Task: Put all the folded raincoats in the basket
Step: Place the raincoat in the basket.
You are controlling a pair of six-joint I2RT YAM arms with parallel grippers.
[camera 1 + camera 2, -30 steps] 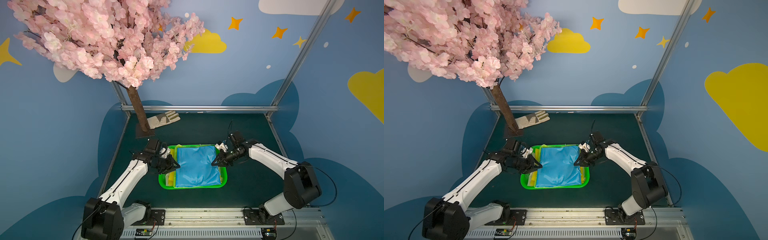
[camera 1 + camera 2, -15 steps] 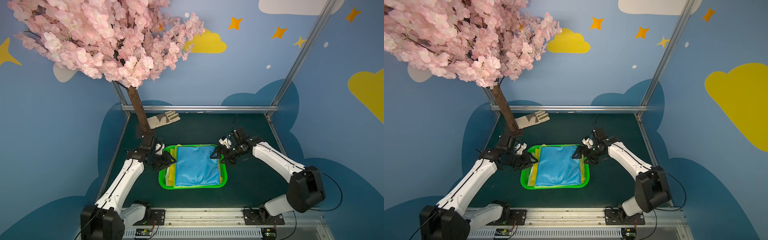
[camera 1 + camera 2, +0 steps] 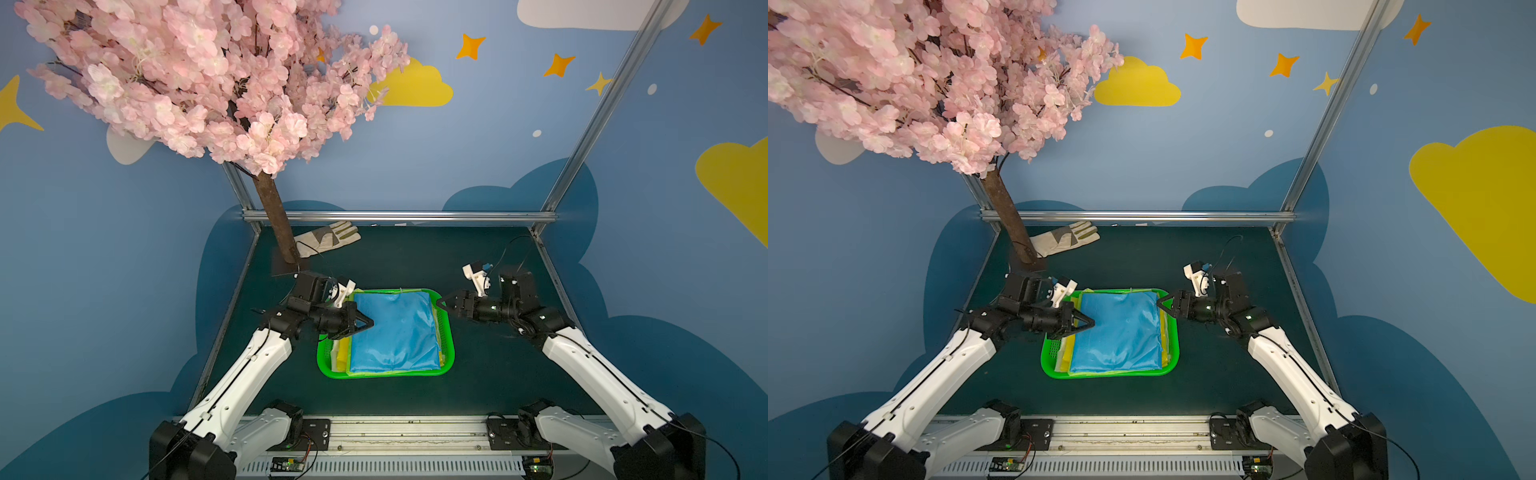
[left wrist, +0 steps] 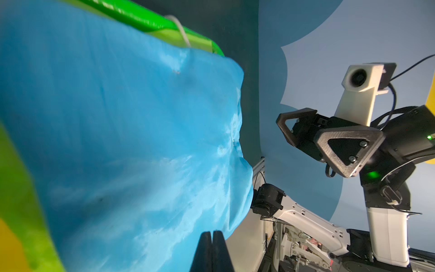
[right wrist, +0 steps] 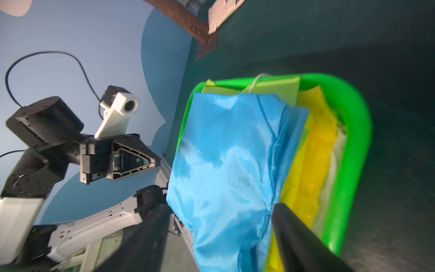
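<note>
The blue folded raincoat [image 3: 395, 328] [image 3: 1121, 332] lies flat in the green basket [image 3: 446, 357] [image 3: 1173, 353], on top of yellow folded sheets. My left gripper [image 3: 368, 323] [image 3: 1090, 322] is shut with nothing in it, its tip over the raincoat's left edge. In the left wrist view its fingers [image 4: 207, 247] are pressed together in front of the blue fabric [image 4: 117, 141]. My right gripper [image 3: 444, 305] [image 3: 1160, 305] [image 5: 221, 230] stands open at the basket's far right corner, beside the raincoat's [image 5: 230, 153] edge.
A pale work glove [image 3: 328, 239] lies at the back left beside the brown trunk [image 3: 276, 224] of a pink blossom tree. An aluminium rail [image 3: 395, 216] runs along the table's back edge. Yellow folded sheets [image 3: 341, 353] fill the basket under the raincoat.
The right gripper let go of the raincoat's right edge, opened and drew back to the right. The left gripper shut and moved right over the raincoat's left edge.
</note>
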